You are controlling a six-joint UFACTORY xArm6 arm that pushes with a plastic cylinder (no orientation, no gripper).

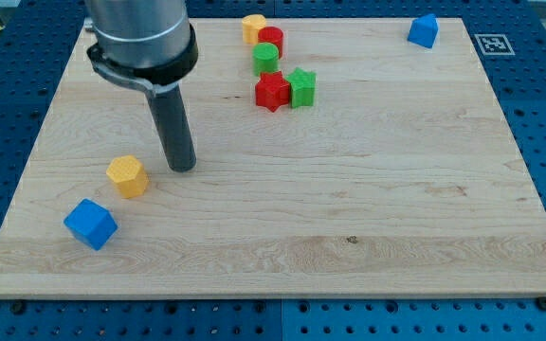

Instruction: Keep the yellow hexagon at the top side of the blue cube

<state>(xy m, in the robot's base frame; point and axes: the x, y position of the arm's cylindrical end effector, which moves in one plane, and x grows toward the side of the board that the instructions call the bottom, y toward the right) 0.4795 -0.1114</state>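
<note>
The yellow hexagon (127, 176) lies on the wooden board (349, 208) at the view's lower left. The blue cube (90, 224) sits just below it and slightly to the left, a small gap apart. My tip (182, 168) rests on the board just to the right of the yellow hexagon, slightly above it, close but not touching.
Near the top middle stands a cluster: a yellow block (253, 27), a red cylinder (270, 41), a green block (266, 60), a red star (272, 91) and a green star (301, 87). A blue block (424, 30) sits at the top right corner.
</note>
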